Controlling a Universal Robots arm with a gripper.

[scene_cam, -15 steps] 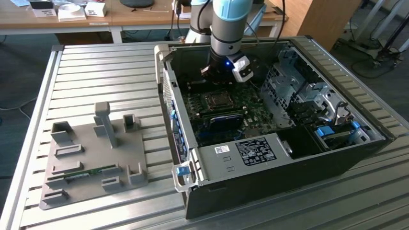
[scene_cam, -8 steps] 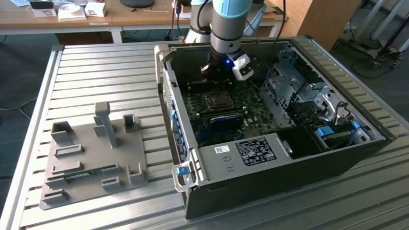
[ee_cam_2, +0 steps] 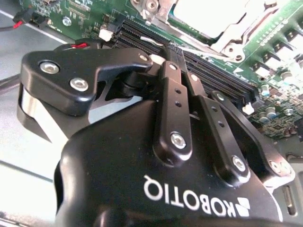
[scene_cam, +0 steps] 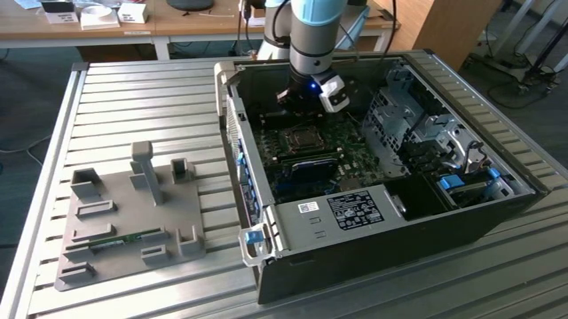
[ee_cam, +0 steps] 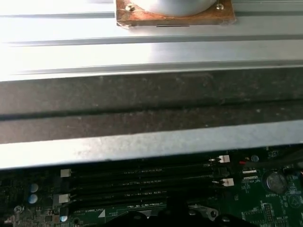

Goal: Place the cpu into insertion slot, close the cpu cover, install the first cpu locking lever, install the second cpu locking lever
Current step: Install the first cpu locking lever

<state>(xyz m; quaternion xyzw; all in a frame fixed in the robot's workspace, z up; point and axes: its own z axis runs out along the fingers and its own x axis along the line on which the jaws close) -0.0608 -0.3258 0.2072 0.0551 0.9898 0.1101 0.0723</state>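
Though glare washes it out, the cpu (ee_cam_2: 201, 10) reads as a flat, bright metal square seated in the insertion slot (scene_cam: 302, 138). The cpu cover (ee_cam_2: 236, 29), a thin silvery frame, lies around it; whether it is latched I cannot tell. Just beside, over the long black memory slots (ee_cam_2: 208, 71), the gripper (ee_cam_2: 171, 51) hangs with jaws together on nothing, likely as a blunt tip for pressing. Green motherboard (scene_cam: 350, 156), black steel case (scene_cam: 373, 246), ribbed aluminium tabletop (scene_cam: 151, 100).
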